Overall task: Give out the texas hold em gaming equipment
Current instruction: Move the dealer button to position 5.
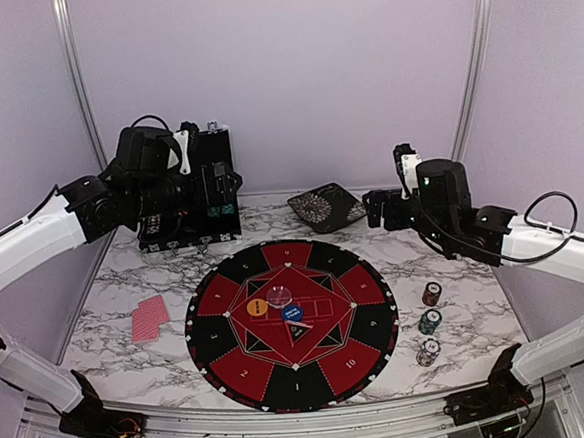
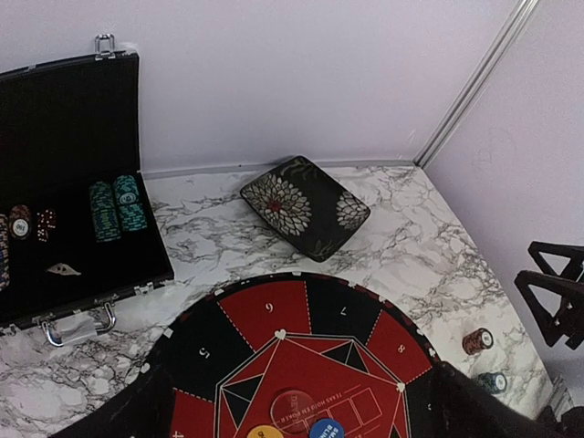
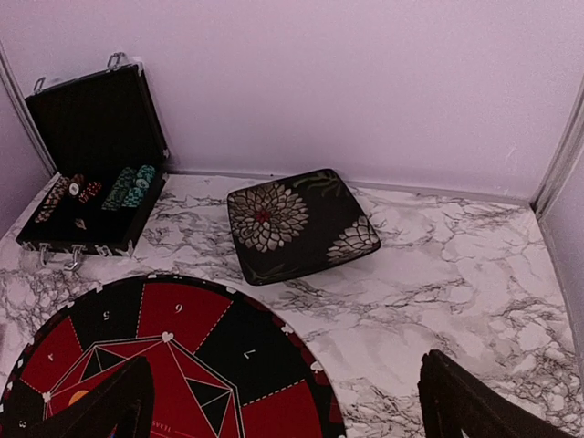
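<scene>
Currently, closest to the arm bases, the big round red-and-black numbered mat (image 1: 334, 364) lies flat on the white marble-patterned table top (image 1: 107, 292).

Just right of the mat, clear of its edge, three short stacks of striped-edge poker chips stand in a line running away from the bases. The white-and-black chip stack (image 1: 428, 352) is nearest, the green chip stack (image 1: 430, 321) is in the middle and the red chip stack (image 1: 433, 293) is farthest. All three are upright and apart from one another.

Left of the mat, two red-backed playing cards (image 1: 150, 319) lie face down, overlapping.

At the mat's centre three small button discs sit close together: the orange disc (image 1: 257, 307) on the left, the clear disc (image 1: 279, 296) just beside it, and the blue disc (image 1: 295, 312) a little nearer and to the right.

Beyond the mat's centre both arms hang above the table.
- Left gripper (image 2: 299, 372): fingers spread fully, nothing between them. It hovers in front of the black hinged case (image 1: 187, 221).
- Right gripper (image 3: 287, 358): likewise spread wide, nothing in it, over the far right of the table.

The case stands open at far left with its lid upright, and holds green chips (image 2: 117, 208) and reddish-brown chips (image 2: 20, 222).

Farthest back, centre, a dark square dish with a white floral pattern (image 1: 326, 208) rests on the table near the wall.
</scene>
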Action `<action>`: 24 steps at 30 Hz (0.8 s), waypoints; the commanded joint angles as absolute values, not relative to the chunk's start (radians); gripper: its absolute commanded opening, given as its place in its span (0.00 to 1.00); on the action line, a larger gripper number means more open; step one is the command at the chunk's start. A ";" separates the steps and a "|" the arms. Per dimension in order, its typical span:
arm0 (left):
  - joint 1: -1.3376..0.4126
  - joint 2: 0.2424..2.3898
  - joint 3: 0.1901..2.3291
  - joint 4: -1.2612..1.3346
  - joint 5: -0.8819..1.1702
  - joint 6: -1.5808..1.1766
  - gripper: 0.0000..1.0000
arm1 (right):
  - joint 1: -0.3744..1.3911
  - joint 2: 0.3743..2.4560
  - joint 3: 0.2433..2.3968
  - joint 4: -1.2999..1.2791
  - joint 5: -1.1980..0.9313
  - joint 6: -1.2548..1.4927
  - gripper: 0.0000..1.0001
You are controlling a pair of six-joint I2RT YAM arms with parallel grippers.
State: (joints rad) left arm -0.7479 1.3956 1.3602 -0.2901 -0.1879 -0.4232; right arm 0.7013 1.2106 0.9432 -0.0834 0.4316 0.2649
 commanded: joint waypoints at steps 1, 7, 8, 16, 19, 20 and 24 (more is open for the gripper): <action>-0.795 1.404 1.322 -0.353 -0.245 -0.421 0.99 | 0.768 1.233 0.922 -0.084 0.466 0.315 0.99; -0.812 1.365 1.257 -0.392 -0.253 -0.414 0.99 | 0.832 1.310 0.952 -0.124 0.456 0.336 0.98; -0.808 1.357 1.246 -0.399 -0.251 -0.413 0.99 | 0.839 1.327 0.962 -0.130 0.450 0.336 0.99; -0.715 1.269 1.120 -0.436 -0.260 -0.379 0.99 | 0.877 1.595 1.174 -0.269 0.362 0.341 0.92; -0.656 1.244 1.088 -0.451 -0.259 -0.352 0.99 | 0.895 1.719 1.285 -0.322 0.322 0.343 0.85; -0.638 1.233 1.077 -0.451 -0.259 -0.343 0.99 | 0.904 1.753 1.318 -0.336 0.310 0.342 0.84; -0.563 1.200 1.040 -0.440 -0.250 -0.314 0.99 | 0.945 1.890 1.444 -0.392 0.271 0.334 0.80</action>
State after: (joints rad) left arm -0.6182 1.2491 1.0683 -0.4225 -0.2440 -0.3634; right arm 0.9009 1.7931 1.3228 -0.2916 0.3340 0.3305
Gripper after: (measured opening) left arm 0.989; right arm 0.823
